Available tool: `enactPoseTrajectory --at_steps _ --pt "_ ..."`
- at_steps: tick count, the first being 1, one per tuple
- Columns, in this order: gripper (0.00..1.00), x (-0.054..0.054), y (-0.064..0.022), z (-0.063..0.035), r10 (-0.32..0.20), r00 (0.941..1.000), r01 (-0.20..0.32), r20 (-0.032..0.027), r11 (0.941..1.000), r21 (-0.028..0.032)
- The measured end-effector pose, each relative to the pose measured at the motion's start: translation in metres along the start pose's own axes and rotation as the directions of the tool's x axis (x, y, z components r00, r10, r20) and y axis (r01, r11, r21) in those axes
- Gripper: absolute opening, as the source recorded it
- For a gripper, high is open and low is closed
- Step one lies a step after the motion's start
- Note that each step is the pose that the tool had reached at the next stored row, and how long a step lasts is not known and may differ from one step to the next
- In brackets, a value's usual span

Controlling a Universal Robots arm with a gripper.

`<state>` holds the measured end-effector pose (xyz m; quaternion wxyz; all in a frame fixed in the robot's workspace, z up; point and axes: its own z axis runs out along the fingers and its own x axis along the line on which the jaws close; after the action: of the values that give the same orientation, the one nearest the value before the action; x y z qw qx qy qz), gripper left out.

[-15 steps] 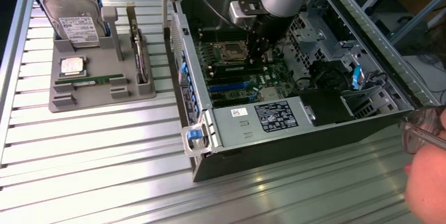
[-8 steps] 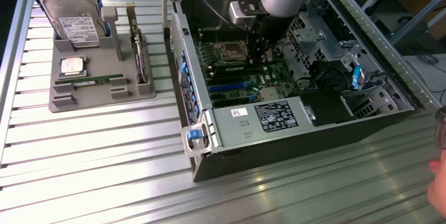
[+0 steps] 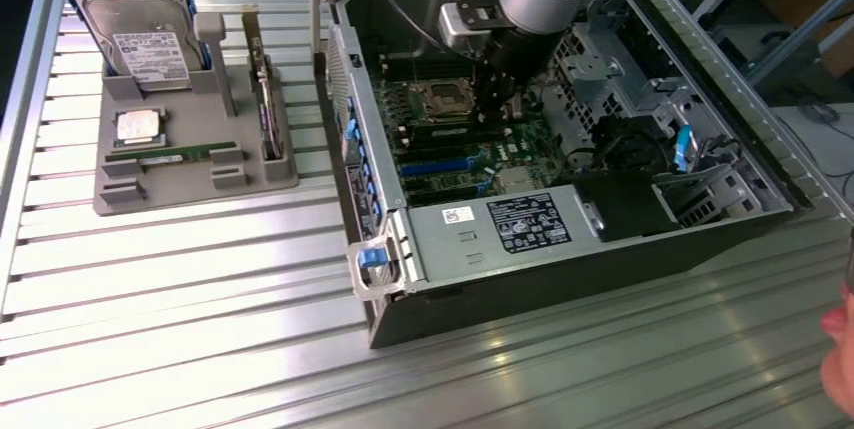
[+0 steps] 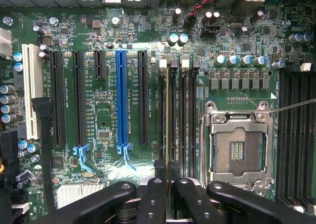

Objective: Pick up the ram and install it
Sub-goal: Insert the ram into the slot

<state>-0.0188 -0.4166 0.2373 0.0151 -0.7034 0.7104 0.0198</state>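
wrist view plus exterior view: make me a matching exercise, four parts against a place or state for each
Things:
1. ram
2. hard drive
3. CPU socket
4. power supply

Matches:
a. empty, on the motherboard
b. propped in the grey tray outside the case
c. held edge-on in the gripper, over the memory slots
d. inside the case, with a black label

Pairs: 1-c, 2-b, 3-a, 4-d
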Motion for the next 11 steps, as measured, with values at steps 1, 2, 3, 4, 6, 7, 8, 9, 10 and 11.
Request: enactPoseTrajectory --at_steps 1,2,3,4,6,7,8,9,10,11 --pt "0.12 0.0000 0.0000 0.0000 0.000 1.0000 0.000 -0.0002 1.0000 0.0000" --pt "0.12 0.0000 0.0000 0.0000 -0.001 1.0000 0.001 -0.0001 1.0000 0.0000" --pt "0.12 0.0000 0.0000 0.0000 -0.001 1.0000 0.001 -0.0001 1.0000 0.0000" --pt "0.12 0.0000 0.0000 0.0000 -0.002 1.0000 0.002 -0.0001 1.0000 -0.0001" --pt "0.12 0.0000 0.0000 0.0000 -0.006 1.0000 0.006 -0.0001 1.0000 -0.0003" --pt "0.12 0.0000 0.0000 0.0000 -0.007 1.0000 0.007 0.0000 1.0000 -0.0003" --pt "0.12 0.0000 0.0000 -0.0007 -0.007 1.0000 0.007 0.0001 1.0000 -0.0002" --pt "0.12 -0.0001 0.0000 -0.0014 -0.007 1.0000 0.007 0.0001 1.0000 -0.0002" --pt "0.12 -0.0001 0.0000 -0.0026 -0.007 1.0000 0.007 0.0000 1.0000 -0.0003" --pt "0.12 -0.0002 0.0000 -0.0026 -0.007 1.0000 0.007 0.0001 1.0000 -0.0002"
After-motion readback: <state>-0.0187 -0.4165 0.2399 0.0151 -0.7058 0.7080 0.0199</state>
